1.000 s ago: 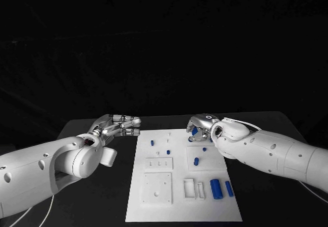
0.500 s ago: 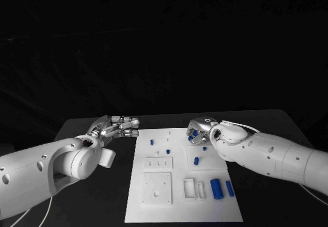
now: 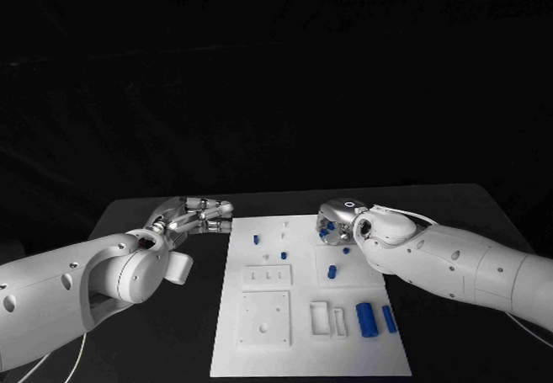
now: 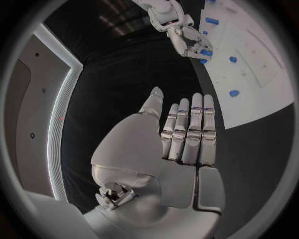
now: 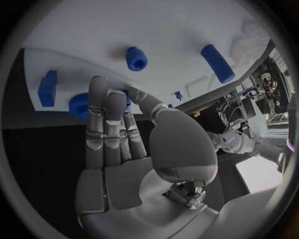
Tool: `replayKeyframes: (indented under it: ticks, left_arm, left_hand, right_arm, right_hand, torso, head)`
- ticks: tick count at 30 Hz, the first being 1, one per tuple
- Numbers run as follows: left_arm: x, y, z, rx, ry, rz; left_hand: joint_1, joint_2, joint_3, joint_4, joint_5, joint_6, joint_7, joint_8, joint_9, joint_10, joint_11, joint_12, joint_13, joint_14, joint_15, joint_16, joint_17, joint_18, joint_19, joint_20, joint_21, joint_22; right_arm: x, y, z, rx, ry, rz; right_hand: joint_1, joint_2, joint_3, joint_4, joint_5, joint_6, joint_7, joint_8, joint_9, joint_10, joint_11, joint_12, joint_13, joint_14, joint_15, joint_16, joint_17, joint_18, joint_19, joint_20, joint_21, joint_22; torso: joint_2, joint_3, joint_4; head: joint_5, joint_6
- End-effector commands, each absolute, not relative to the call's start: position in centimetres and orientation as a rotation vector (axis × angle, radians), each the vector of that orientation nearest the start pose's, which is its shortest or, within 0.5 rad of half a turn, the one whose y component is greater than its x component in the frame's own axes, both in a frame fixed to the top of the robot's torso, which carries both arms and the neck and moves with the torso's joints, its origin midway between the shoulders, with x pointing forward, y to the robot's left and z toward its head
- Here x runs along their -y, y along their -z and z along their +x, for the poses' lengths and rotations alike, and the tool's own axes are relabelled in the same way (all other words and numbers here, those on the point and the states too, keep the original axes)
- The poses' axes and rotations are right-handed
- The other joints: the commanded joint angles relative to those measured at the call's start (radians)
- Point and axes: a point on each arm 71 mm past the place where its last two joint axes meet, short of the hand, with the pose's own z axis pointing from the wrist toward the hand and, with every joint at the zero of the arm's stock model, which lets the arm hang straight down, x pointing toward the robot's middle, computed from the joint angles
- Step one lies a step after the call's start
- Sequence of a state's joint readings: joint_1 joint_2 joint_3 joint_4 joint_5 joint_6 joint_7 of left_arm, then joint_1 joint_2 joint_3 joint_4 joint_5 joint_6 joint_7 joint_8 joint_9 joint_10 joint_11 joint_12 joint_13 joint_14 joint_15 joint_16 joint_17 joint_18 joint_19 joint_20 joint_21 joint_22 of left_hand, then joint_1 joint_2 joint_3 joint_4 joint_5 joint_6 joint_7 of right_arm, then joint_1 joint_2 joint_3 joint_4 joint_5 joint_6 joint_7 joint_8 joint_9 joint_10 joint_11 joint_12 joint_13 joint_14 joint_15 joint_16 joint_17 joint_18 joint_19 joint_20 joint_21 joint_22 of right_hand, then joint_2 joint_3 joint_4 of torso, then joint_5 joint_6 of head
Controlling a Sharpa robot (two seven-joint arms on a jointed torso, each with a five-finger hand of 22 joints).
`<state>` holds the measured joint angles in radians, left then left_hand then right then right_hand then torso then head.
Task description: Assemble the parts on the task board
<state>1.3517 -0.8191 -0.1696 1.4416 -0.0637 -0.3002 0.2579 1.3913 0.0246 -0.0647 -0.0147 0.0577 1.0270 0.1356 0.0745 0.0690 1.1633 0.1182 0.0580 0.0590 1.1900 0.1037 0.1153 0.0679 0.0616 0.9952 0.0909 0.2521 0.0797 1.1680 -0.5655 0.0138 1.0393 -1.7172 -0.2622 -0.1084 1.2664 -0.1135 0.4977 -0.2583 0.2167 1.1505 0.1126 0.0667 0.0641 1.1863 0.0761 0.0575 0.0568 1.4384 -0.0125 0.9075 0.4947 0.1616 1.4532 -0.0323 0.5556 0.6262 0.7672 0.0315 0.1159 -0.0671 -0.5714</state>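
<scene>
Blue part (image 5: 81,105) sits half hidden behind right robot hand (image 5: 121,130), perhaps touching.

A robot laboratory or test cell, black table (image 3: 471,203) under a white task board (image 3: 309,342) with blue parts (image 3: 365,319), black backdrop behind the table, pale wall panels with light strips (image 4: 59,114) beside the table

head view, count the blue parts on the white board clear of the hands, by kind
long blue cylinders: 2
shorter blue pieces: 4
total: 6
The blue at the right hand is too hidden to count.
</scene>
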Motion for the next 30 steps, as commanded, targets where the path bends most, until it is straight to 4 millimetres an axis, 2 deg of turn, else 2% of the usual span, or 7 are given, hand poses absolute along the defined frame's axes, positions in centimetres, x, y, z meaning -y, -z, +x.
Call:
replayKeyframes:
  ticks: [1,5,13,19,20,24,30]
  left_arm:
    - [-22.0,16.1,51.4,-1.568,1.391,-1.018]
    - [-22.0,16.2,51.4,-1.570,1.390,-1.020]
    - [-22.1,16.2,51.4,-1.571,1.385,-1.023]
    - [-22.1,16.2,51.4,-1.573,1.385,-1.024]
    - [-22.1,16.2,51.4,-1.573,1.385,-1.024]
    - [-22.0,16.2,51.4,-1.575,1.385,-1.024]
    - [-21.7,16.2,51.5,-1.580,1.390,-1.022]
  left_hand:
    - [-0.006,0.006,-0.003,-0.003,0.002,0.002,0.003,-0.006,-0.001,-0.006,-0.001,0.002,0.001,0.004,-0.004,0.010,0.001,-0.011,0.000,-0.006,0.007,0.000]
    - [-0.006,0.007,-0.003,-0.003,0.002,0.002,0.003,-0.006,-0.001,-0.006,-0.001,0.002,0.001,0.007,-0.005,0.013,0.000,-0.011,0.002,-0.007,0.009,0.000]
    - [-0.005,0.006,-0.003,-0.004,0.001,0.002,0.003,-0.006,-0.001,-0.006,-0.001,0.002,0.001,0.005,-0.005,0.015,0.000,-0.013,0.001,-0.008,0.010,0.000]
    - [-0.004,0.006,-0.003,-0.004,0.001,0.002,0.003,-0.006,-0.001,-0.007,-0.001,0.002,0.001,0.005,-0.005,0.016,0.000,-0.013,0.001,-0.008,0.010,0.000]
    - [-0.004,0.006,-0.003,-0.004,0.001,0.002,0.003,-0.006,-0.001,-0.007,-0.001,0.002,0.001,0.005,-0.005,0.016,0.000,-0.013,0.001,-0.008,0.010,0.000]
    - [-0.004,0.006,-0.003,-0.004,0.001,0.002,0.003,-0.006,-0.001,-0.007,-0.001,0.002,0.001,0.005,-0.005,0.016,0.000,-0.013,0.001,-0.008,0.010,0.000]
    - [-0.004,0.006,-0.004,-0.006,0.001,0.002,0.003,-0.006,-0.001,-0.007,-0.001,0.002,0.001,0.004,-0.005,0.017,0.000,-0.013,0.000,-0.008,0.012,0.000]
  right_arm:
    - [19.7,21.3,56.2,-1.611,-0.314,-0.308]
    - [19.6,21.0,56.2,-1.571,-0.313,-0.306]
    - [19.3,20.4,56.0,-1.495,-0.312,-0.297]
    - [18.6,19.8,55.6,-1.444,-0.325,-0.291]
    - [18.4,19.8,55.5,-1.437,-0.329,-0.290]
    - [17.3,19.5,55.5,-1.412,-0.338,-0.282]
    - [15.9,19.4,55.8,-1.382,-0.334,-0.259]
  right_hand:
    - [0.008,0.014,0.031,0.001,-0.032,0.037,-0.011,-0.001,0.004,0.046,-0.013,0.000,0.002,-0.002,-0.014,0.009,0.003,-0.008,0.004,-0.012,0.020,0.021]
    - [0.019,0.014,0.090,-0.005,-0.062,0.068,-0.016,-0.003,0.005,0.083,-0.022,0.000,0.003,-0.002,-0.022,0.013,0.005,-0.024,-0.017,-0.026,0.065,0.078]
    - [0.033,0.006,0.149,0.002,-0.095,0.103,-0.027,-0.003,0.007,0.126,-0.034,0.001,0.004,-0.005,-0.034,0.021,0.009,-0.024,-0.046,-0.038,0.114,0.164]
    - [0.040,0.001,0.155,0.009,-0.114,0.111,-0.029,-0.003,0.006,0.135,-0.037,0.001,0.004,-0.004,-0.037,0.021,0.008,-0.024,-0.053,-0.040,0.117,0.199]
    - [0.046,-0.004,0.156,0.017,-0.118,0.114,-0.030,-0.004,0.006,0.135,-0.039,0.001,0.003,-0.006,-0.038,0.020,0.006,-0.023,-0.050,-0.042,0.101,0.238]
    - [0.044,-0.004,0.159,0.017,-0.118,0.113,-0.030,-0.003,0.006,0.137,-0.038,0.001,0.004,-0.004,-0.037,0.022,0.007,-0.024,-0.045,-0.040,0.087,0.249]
    - [0.044,-0.005,0.165,0.017,-0.122,0.114,-0.030,-0.003,0.006,0.136,-0.038,0.001,0.004,-0.005,-0.038,0.022,0.006,-0.024,-0.040,-0.041,0.071,0.267]
  torso:
    - [0.004,0.0009,0.0004]
    - [0.006,0.0004,0.0030]
    - [0.009,-0.0003,0.0033]
    - [0.011,-0.0014,0.0041]
    - [0.012,-0.0018,0.0042]
    - [0.013,-0.0030,0.0051]
    - [0.016,-0.0033,0.0120]
  head:
    - [-0.001,0.002]
    - [-0.003,0.003]
    - [0.000,0.009]
    - [0.002,0.015]
    - [0.002,0.016]
    - [0.000,0.022]
    - [-0.003,0.031]
